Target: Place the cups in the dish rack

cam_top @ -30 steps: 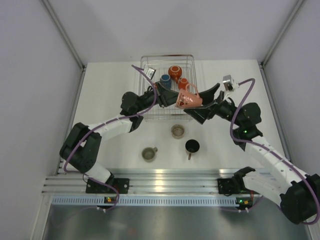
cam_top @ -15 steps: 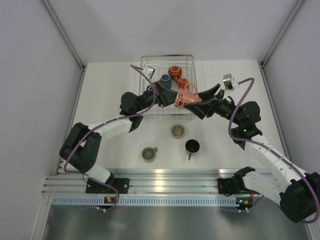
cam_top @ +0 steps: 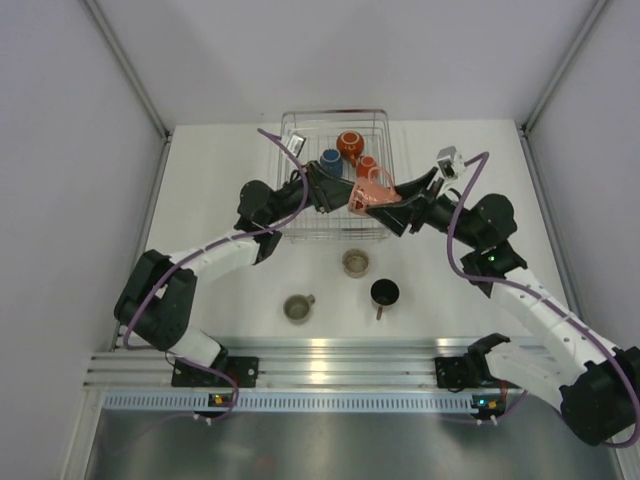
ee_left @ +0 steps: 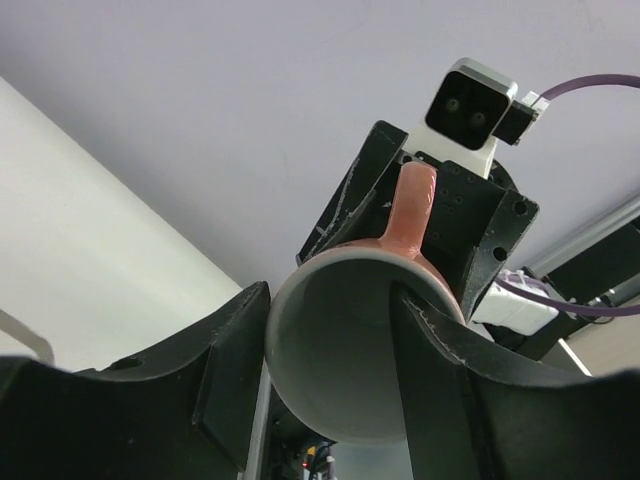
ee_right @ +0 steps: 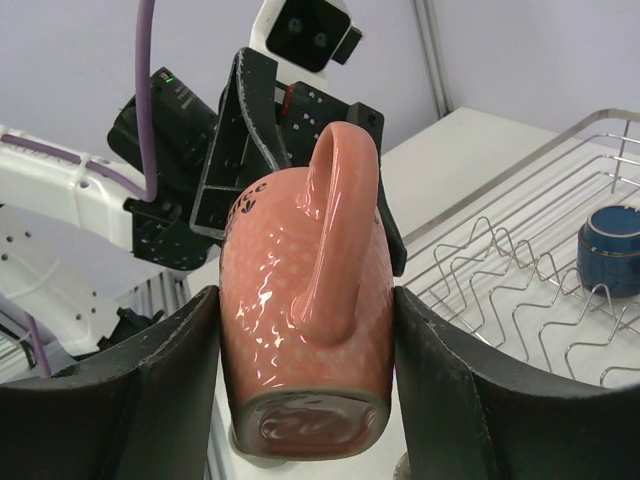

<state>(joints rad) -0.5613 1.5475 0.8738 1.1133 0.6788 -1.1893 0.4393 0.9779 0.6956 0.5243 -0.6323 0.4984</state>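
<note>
A pink cup (cam_top: pixel 372 192) hangs on its side over the front edge of the dish rack (cam_top: pixel 335 113). My right gripper (cam_top: pixel 395 205) is shut on it, one finger on each side of its body (ee_right: pixel 300 300), handle facing the camera. My left gripper (cam_top: pixel 335 195) is open at the cup's mouth (ee_left: pixel 340 370): one finger (ee_left: pixel 450 380) reaches inside the white interior and the other (ee_left: pixel 215 370) stands outside the rim. In the rack are a dark blue cup (cam_top: pixel 331 158) and two orange cups (cam_top: pixel 349 145) (cam_top: pixel 367 165).
On the table in front of the rack stand two beige-grey cups (cam_top: pixel 355 262) (cam_top: pixel 297 307) and a black cup (cam_top: pixel 384 292). The rack's wire prongs (ee_right: pixel 520 290) lie just right of the held cup, with the blue cup (ee_right: pixel 610 250) beyond them.
My right gripper has closed on the pink cup's body. My left gripper, which held the cup's rim, has opened. The cup has shifted slightly towards the rack.
</note>
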